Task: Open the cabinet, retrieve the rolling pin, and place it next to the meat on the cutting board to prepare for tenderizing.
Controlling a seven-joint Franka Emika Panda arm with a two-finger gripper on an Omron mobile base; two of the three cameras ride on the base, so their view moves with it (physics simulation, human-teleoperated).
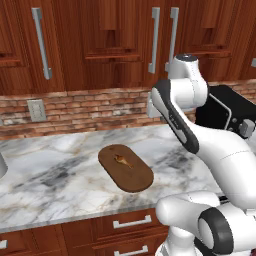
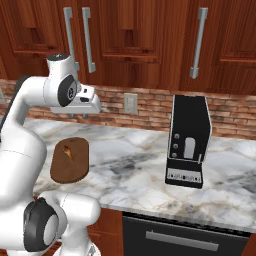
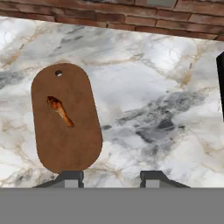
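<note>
Marble counter [image 1: 60, 170]: one board [image 1: 125, 168] well inside its edges, meat [image 1: 123, 160] on it, bare stone all round. Cabinet [image 1: 120, 40] doors shut. Gripper [image 3: 111, 178] above the counter, fingers apart, empty.

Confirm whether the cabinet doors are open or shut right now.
Shut. In the left base view both doors of the cabinet sit flush with the neighbouring fronts, bar handles side by side, no shelf or rolling pin exposed.

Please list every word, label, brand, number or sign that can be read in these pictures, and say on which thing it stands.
No text can be read in any view.
The tall black coffee machine carries a pale strip of marks on its base, too small and blurred to read.
The flat dark-brown oval wooden cutting board, the grey wall outlet plate and the reddish-brown wooden cabinet doors carry no lettering.
</note>
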